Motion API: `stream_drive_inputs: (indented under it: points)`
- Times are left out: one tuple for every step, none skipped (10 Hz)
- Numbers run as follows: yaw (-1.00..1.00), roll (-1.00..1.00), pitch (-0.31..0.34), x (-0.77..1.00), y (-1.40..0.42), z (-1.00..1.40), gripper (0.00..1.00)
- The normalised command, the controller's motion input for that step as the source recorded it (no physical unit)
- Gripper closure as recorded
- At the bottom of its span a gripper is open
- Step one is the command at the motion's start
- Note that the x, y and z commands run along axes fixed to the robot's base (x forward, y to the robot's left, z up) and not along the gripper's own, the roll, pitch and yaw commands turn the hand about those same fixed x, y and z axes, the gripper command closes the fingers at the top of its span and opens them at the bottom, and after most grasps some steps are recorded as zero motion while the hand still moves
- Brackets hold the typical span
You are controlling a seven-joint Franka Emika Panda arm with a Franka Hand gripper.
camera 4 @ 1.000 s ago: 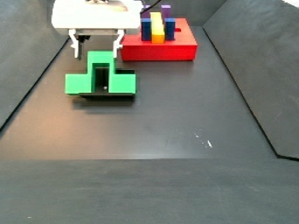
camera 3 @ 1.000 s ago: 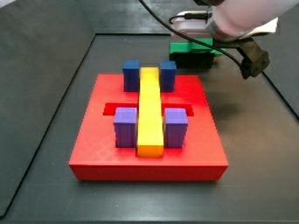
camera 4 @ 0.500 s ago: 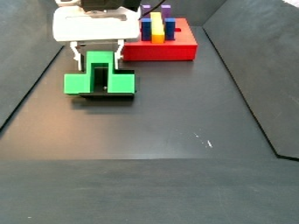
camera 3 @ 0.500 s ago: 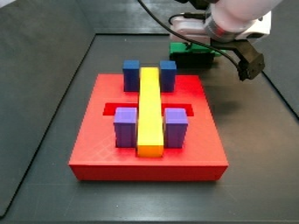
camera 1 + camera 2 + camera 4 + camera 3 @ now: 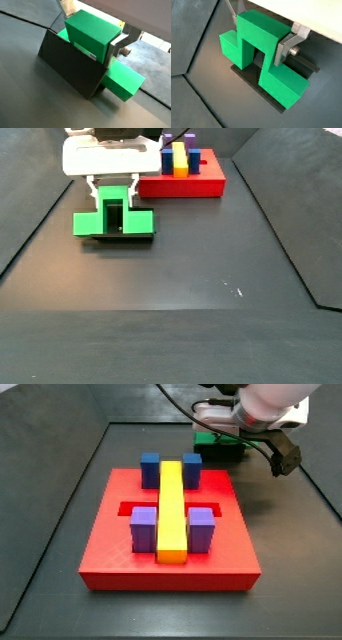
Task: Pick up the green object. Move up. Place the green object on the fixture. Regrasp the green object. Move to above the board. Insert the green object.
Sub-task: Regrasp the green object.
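The green object (image 5: 281, 82) is a bright green bridge-shaped piece. It rests on the dark fixture (image 5: 67, 67), with its raised middle part pointing up at the wrist. My gripper (image 5: 259, 32) straddles that raised part. One silver finger (image 5: 284, 49) lies flat against its side and the opposite finger (image 5: 67, 7) sits at the far side, so the gripper is shut on it. In both side views the green object (image 5: 94, 222) stands beside the short end of the red board (image 5: 120, 556), with the gripper (image 5: 114, 192) above it under the white hand.
The board (image 5: 201, 186) carries blue blocks (image 5: 151, 466), purple blocks (image 5: 202, 529) and a long yellow bar (image 5: 171, 509). A black cable (image 5: 178, 406) hangs by the arm. Raised dark walls (image 5: 27, 228) edge the floor.
The fingers have come inward from both sides onto the green object's raised part. The green object and the board have not moved.
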Motion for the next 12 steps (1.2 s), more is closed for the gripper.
stream_drive_inputs:
  points:
    - [0.00,0.00,0.000,0.00,0.00,0.00,1.00]
    - [0.00,0.00,0.000,0.00,0.00,0.00,1.00]
    - [0.00,0.00,0.000,0.00,0.00,0.00,1.00]
    - [0.00,0.00,0.000,0.00,0.00,0.00,1.00]
    - [0.00,0.00,0.000,0.00,0.00,0.00,1.00]
    - [0.00,0.00,0.000,0.00,0.00,0.00,1.00]
    - [0.00,0.00,0.000,0.00,0.00,0.00,1.00]
    - [0.00,0.00,0.000,0.00,0.00,0.00,1.00]
    - [0.00,0.00,0.000,0.00,0.00,0.00,1.00]
    - [0.00,0.00,0.000,0.00,0.00,0.00,1.00]
    - [0.00,0.00,0.000,0.00,0.00,0.00,1.00]
    - [0.00,0.00,0.000,0.00,0.00,0.00,1.00]
